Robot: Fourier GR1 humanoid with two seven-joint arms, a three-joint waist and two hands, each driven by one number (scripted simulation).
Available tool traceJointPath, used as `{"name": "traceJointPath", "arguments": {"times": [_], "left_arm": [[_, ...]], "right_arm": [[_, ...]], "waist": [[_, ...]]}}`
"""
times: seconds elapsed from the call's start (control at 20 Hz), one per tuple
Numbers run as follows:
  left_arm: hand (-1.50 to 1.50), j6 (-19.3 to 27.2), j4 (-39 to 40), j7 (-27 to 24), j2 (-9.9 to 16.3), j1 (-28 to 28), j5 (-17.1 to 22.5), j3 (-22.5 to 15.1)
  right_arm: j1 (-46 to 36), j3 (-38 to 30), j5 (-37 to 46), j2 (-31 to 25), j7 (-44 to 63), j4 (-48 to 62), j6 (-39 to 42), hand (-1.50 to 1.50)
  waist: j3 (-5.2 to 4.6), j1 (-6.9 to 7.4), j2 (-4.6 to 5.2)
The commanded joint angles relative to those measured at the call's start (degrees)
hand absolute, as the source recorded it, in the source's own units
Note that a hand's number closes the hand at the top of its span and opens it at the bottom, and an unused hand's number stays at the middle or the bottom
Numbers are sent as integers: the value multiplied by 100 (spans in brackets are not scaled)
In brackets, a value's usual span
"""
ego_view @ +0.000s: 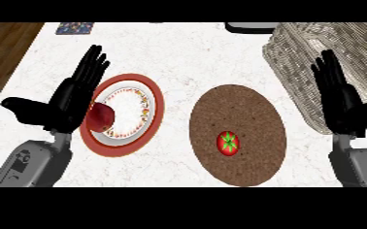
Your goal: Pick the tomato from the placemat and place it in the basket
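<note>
A red tomato [228, 143] with a green stem star lies on the round brown placemat [240, 111], toward its lower middle. The woven grey basket [297, 60] stands at the right, behind and beside the mat. My right hand [341, 99] is held open with fingers up in front of the basket, to the right of the placemat and apart from the tomato. At the left my left hand [72, 97] is open too, fingers straight, beside a plate.
A red-rimmed plate [132, 109] with a white centre sits at the left and carries a red apple [102, 116] partly behind my left hand. A dark object [251, 27] lies at the back, and a small patterned item [75, 27] at the back left. The counter's wooden edge [16, 43] runs along the left.
</note>
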Motion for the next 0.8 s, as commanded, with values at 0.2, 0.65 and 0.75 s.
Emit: {"name": "traceJointPath", "arguments": {"times": [0.2, 0.65, 0.75], "left_arm": [[0, 129, 469, 394, 324, 69, -274, 16], [0, 262, 1036, 899, 513, 216, -226, 238], [0, 255, 952, 1135, 595, 171, -161, 368]], "right_arm": [[-1453, 879, -1087, 596, -402, -259, 2266, 150], [-1205, 3455, 1401, 685, -2721, -1614, 3574, -150], [-843, 3851, 2125, 725, -2805, -1753, 3163, -150]], "waist": [[-16, 808, 277], [-74, 100, 110], [-78, 9, 89]]}}
